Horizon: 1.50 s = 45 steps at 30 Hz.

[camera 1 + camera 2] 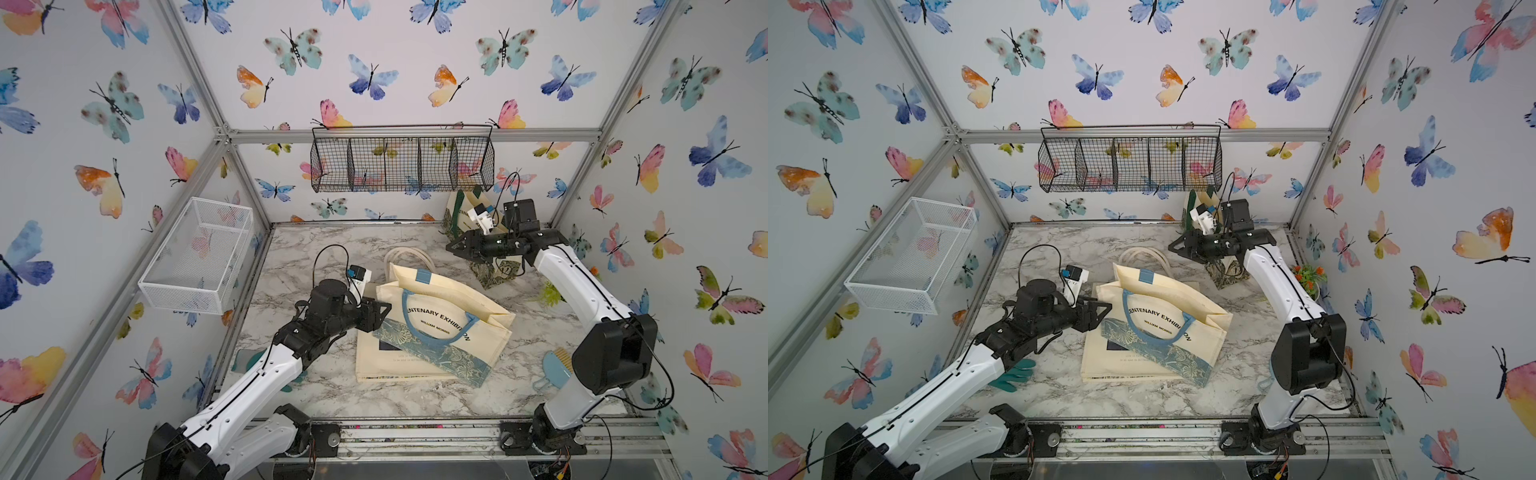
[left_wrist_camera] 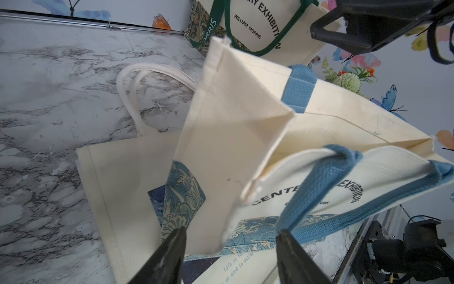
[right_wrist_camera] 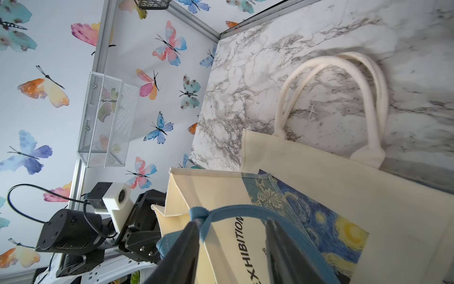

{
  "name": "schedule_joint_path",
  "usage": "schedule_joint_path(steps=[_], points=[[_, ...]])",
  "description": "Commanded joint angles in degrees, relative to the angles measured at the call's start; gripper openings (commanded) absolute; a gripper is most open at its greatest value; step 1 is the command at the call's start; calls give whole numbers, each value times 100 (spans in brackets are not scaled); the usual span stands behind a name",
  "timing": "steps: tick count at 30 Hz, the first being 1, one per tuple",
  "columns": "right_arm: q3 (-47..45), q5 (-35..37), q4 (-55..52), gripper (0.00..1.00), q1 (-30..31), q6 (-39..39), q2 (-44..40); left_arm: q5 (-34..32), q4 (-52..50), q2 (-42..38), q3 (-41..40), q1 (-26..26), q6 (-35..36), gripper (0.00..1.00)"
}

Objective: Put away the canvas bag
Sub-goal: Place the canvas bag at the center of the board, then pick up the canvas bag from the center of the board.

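Note:
A cream canvas bag (image 1: 440,303) with blue handles and a blue floral band lies tilted and half open in the middle of the table, also seen in the other top view (image 1: 1163,299). It rests on a flat cream bag (image 1: 374,361) with white handles. My left gripper (image 1: 384,311) is at the blue-handled bag's left side. It is open in the left wrist view (image 2: 232,231), with the bag's side fold (image 2: 233,123) just ahead of the tips and not pinched. My right gripper (image 1: 451,247) hovers behind the bag. It is open (image 3: 232,222) and holds nothing.
A green-handled bag (image 1: 457,208) stands at the back right behind the right arm. A black wire basket (image 1: 402,164) hangs on the back wall and a white mesh basket (image 1: 195,257) on the left wall. A plant (image 1: 550,293), blue brush (image 1: 555,368) and teal glove (image 1: 1013,374) lie near the arms.

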Motion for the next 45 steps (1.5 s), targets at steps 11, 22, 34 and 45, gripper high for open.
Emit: schedule_joint_path(steps=[11,22,34,45], points=[[1052,-230,-199,48,1237,-181,956,191,83,118,85,213,212,62],[563,-144,145,48,1769,10,773,584,453,545,101,581,274,58],[533,217,-254,49,2015,-243,535,762,818,802,128,689,171,58],[1244,1038,-1349,49,2288,-784,714,894,1032,992,77,697,23,57]])
